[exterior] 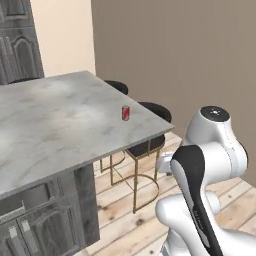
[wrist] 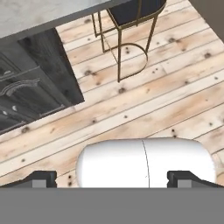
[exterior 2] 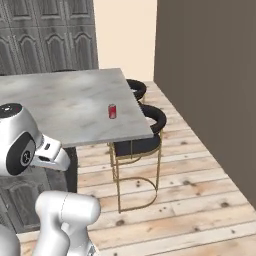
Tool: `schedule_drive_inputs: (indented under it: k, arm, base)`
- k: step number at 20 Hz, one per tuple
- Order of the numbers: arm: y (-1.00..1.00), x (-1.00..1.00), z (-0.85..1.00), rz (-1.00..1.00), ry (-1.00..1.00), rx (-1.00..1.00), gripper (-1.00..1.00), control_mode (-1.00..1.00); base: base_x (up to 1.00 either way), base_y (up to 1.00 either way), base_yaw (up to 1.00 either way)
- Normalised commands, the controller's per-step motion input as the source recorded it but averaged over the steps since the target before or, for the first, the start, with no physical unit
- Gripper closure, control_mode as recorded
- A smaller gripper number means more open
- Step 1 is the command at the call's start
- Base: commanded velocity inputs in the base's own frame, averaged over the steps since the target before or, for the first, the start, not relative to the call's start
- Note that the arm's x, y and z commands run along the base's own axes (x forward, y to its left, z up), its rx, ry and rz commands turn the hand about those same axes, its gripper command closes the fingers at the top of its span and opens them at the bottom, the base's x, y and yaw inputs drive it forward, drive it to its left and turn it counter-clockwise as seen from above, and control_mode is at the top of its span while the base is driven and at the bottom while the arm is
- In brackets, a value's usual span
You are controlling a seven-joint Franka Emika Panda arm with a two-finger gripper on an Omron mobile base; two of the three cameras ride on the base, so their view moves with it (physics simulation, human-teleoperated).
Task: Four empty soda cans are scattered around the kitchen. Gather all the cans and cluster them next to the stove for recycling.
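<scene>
Soda can, small, red and cylindrical with a silver top, is seen standing upright on a grey marble counter, near the counter's far right edge and well apart from everything else on it. It is seen again from the other side, alone on the same counter. Its spot close to the edge suggests it is one of the scattered cans waiting to be gathered; no stove is visible here, so it would have to be carried elsewhere.

Two black cushioned stools with thin gold metal frames are tucked under the overhanging edge, just below the can, as seating normally is. Dark grey wood cabinets form the counter's base, and a light plank floor lies beneath.

The white robot arm with dark joints is folded close to its base, well apart from the can. The hand is pointed down at the floor, its two dark finger tips spread wide and holding nothing. This posture is judged to be a travelling one, with the reach for the can not yet begun.
</scene>
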Motion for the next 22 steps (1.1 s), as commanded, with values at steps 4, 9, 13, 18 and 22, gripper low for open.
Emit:
schedule_drive_inputs:
  k: [4, 9, 13, 18, 22]
  arm:
    - [0.00, 0.00, 0.00, 0.00, 0.00, 0.00, -1.00, 1.00]
    - [0.00, 0.00, 0.00, 0.00, 0.00, 0.00, -1.00, 1.00]
    - [0.00, 0.00, 0.00, 0.00, 0.00, 0.00, -1.00, 1.00]
    - [0.00, 0.00, 0.00, 0.00, 0.00, 0.00, -1.00, 1.00]
    - [0.00, 0.00, 0.00, 0.00, 0.00, 0.00, -1.00, 1.00]
  base:
    - [0.02, -0.78, 0.39]
    - [0.18, -0.50, 0.18]
    - [0.35, -0.13, 0.09]
    - [0.35, 0.00, 0.10]
    - [0.47, 0.00, 0.10]
